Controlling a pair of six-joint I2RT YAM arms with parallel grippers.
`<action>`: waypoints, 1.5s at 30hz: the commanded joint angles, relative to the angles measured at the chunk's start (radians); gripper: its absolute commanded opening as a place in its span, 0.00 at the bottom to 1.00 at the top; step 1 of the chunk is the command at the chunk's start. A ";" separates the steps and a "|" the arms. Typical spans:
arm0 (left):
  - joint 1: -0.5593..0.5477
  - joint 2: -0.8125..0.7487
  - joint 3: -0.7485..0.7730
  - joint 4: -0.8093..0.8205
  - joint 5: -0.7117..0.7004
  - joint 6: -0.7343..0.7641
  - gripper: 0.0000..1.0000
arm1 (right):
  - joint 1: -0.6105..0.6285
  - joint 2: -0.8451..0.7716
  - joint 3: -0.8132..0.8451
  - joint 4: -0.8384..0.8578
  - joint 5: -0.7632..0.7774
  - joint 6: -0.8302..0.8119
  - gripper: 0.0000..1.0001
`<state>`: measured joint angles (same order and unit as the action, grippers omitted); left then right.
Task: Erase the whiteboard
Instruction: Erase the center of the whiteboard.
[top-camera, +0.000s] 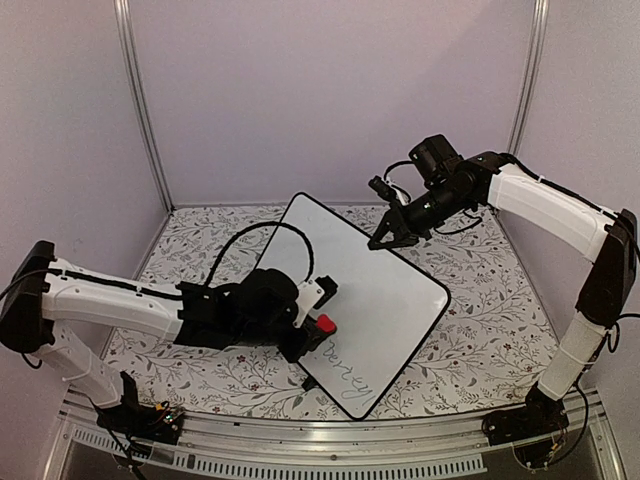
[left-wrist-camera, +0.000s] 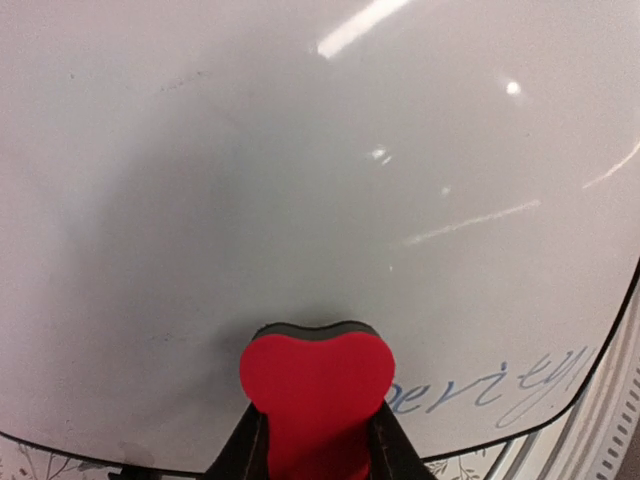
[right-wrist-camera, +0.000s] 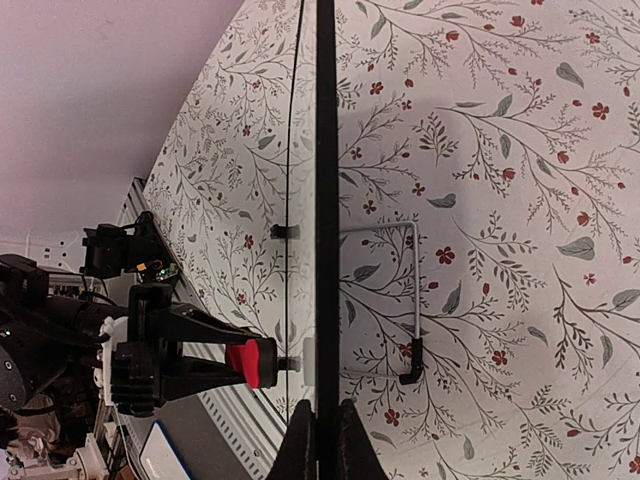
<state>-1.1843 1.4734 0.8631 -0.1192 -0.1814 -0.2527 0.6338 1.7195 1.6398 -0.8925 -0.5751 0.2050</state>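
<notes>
While pinching a red eraser (left-wrist-camera: 317, 385), left gripper (left-wrist-camera: 318, 445) touches whiteboard (top-camera: 385, 285).
Its handwriting (top-camera: 352, 383) lies toward near edge of tabletop (top-camera: 200, 375); right gripper (right-wrist-camera: 320, 445) pinches far rim.

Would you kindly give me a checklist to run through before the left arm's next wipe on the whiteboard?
1. Red eraser clamped in left gripper: ok.
2. Right gripper pinching whiteboard rim: ok.
3. Eraser felt pressed against board: cannot tell.
4. Board wiped clean: not ok; handwriting shows at the near corner.
5. Handwriting lies just beside the eraser: ok.
</notes>
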 joint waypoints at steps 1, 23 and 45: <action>0.013 0.087 0.038 0.015 0.010 0.024 0.00 | 0.038 0.037 -0.011 -0.053 -0.025 -0.039 0.00; 0.004 0.085 -0.109 0.048 0.138 -0.077 0.00 | 0.038 0.040 -0.006 -0.054 -0.025 -0.041 0.00; -0.020 0.004 -0.143 -0.020 0.060 -0.105 0.00 | 0.038 0.039 -0.005 -0.054 -0.028 -0.039 0.00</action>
<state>-1.2007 1.5024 0.6994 -0.0502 -0.0662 -0.3672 0.6315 1.7222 1.6428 -0.8948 -0.5751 0.2020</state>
